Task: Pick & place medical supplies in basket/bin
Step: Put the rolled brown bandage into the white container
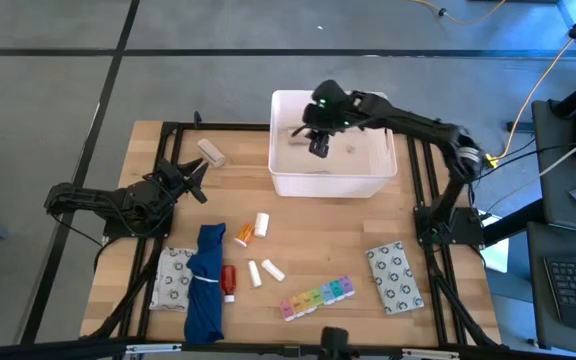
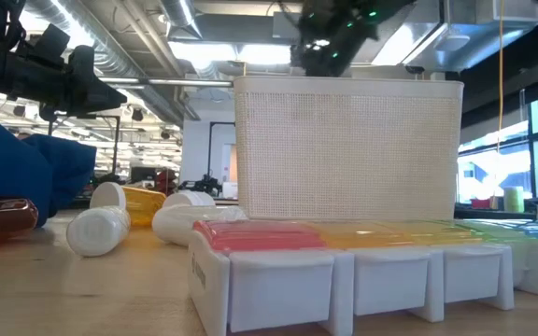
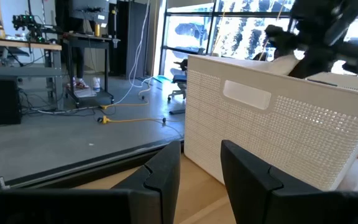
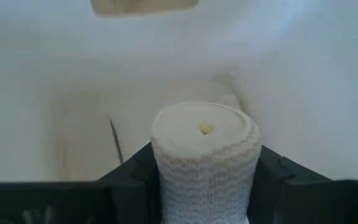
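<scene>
The gauze roll (image 4: 205, 155) could have bounced or rolled if dropped from too high, since the right gripper (image 1: 318, 146) pinched it above the inside of the white bin (image 1: 286, 182), arm reaching over the rim. The left gripper (image 1: 194, 178) hovered over the surface, spread slightly, holding nothing.

The right arm is stretched from its base at the table's right edge across to the far middle, with the wrist bent downward. The right gripper (image 1: 318, 146) is held pointing down, its two fingers (image 4: 132, 171) closed against something white. The left arm is folded low at the table's left side, and the left gripper (image 1: 194, 178) is kept slightly parted, nothing being held.
</scene>
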